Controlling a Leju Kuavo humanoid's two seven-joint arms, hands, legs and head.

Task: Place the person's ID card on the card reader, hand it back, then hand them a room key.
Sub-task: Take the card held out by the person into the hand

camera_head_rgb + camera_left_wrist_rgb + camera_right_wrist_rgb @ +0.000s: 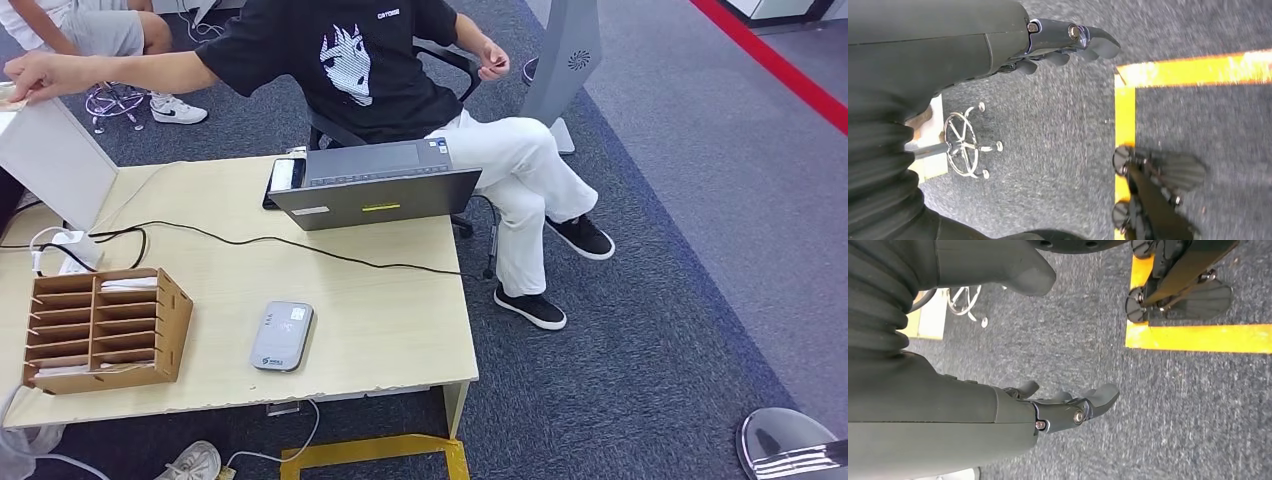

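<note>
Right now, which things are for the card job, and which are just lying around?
For the job:
reader
card, held out in the person's hand
rack with cards in some slots

Just lying about:
laptop
phone
cable
power strip
</note>
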